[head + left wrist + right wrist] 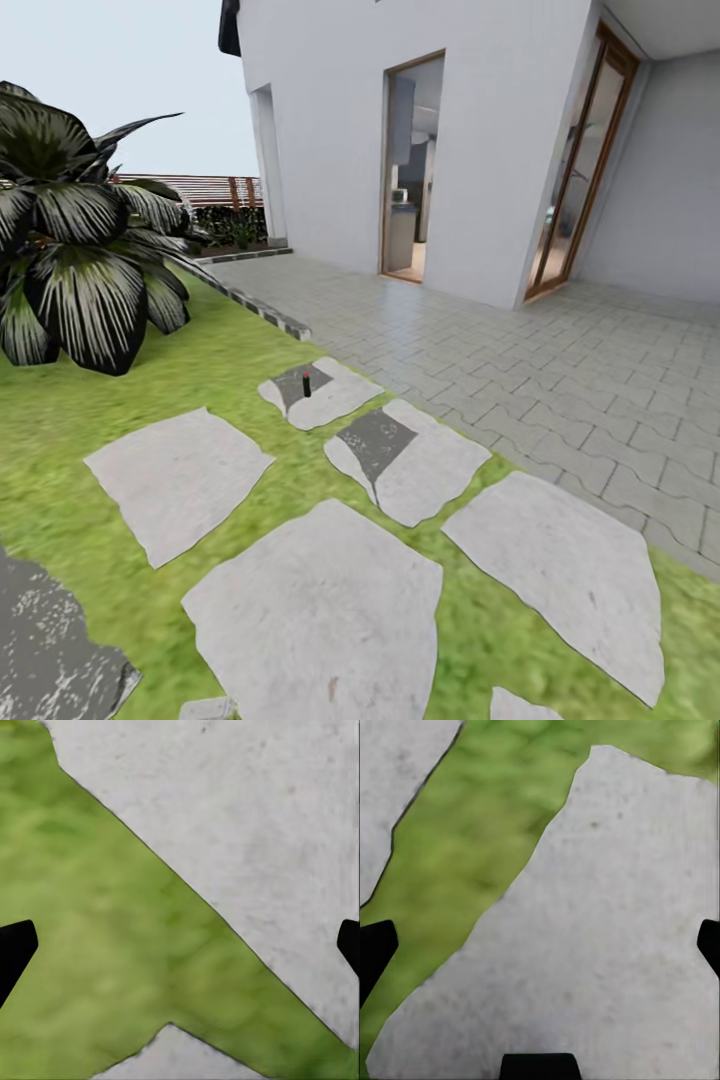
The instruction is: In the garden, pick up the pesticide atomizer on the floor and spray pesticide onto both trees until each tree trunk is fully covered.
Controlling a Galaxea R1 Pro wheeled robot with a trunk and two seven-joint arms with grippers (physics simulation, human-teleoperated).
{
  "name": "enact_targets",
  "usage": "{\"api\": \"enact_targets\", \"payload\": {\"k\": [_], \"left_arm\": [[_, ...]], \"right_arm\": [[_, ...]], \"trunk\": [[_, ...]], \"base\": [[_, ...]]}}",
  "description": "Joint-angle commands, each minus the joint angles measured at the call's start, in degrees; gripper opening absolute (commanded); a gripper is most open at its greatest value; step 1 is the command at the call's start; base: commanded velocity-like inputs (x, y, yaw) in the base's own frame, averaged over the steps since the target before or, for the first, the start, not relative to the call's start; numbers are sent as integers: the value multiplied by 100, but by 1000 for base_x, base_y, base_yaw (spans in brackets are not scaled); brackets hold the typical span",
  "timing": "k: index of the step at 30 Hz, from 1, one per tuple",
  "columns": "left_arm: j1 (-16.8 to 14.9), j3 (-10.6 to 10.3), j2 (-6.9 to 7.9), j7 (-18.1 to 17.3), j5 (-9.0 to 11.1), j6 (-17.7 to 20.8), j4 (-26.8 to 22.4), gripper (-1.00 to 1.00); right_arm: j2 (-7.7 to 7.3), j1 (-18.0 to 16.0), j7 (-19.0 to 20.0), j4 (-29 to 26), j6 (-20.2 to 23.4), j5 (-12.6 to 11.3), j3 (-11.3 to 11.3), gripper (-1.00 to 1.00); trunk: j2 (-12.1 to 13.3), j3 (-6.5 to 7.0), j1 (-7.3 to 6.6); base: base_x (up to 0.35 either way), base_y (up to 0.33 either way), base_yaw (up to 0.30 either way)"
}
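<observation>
Atomizer [306, 384] stands upright on a stepping stone [330, 398] ahead, well apart from you, near the paving [560, 370]. You are on the approach step. Both grippers, left [180, 945] and right [540, 945], hang spread wide and empty above stepping stones and grass [90, 930]. Next, drive closer.

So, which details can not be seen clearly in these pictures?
- Pesticide atomizer, head view: too small and far; label and trigger cannot be made out.
- Palm, head view: cut off by the picture's left edge.
- Left gripper and right gripper, wrist views: fingertips cut off by the picture edges, spread wide over stepping stones and grass.
</observation>
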Motion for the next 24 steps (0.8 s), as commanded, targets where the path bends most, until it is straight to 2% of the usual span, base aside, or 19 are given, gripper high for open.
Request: {"api": "enact_targets", "payload": {"k": [1,10,15,17,24], "left_arm": [[0,-1,0,0,0,0,0,100],[-3,-1,0,0,0,0,3,100],[2,3,8,9,-6,0,-9,100],[4,6,8,9,-3,0,-9,100],[4,7,8,9,-5,3,-9,100]], "right_arm": [[0,0,0,0,0,0,0,100],[0,0,0,0,0,0,-1,100],[45,0,-17,16,1,10,9,100],[-10,0,2,17,7,3,3,100],[-26,-1,8,5,9,0,1,100]], "trunk": [[0,0,0],[0,0,0],[0,0,0],[0,0,0],[0,0,0]], "base": [[295,-144,0],[295,-144,0],[25,0,0],[289,0,0],[330,-17,0]]}}
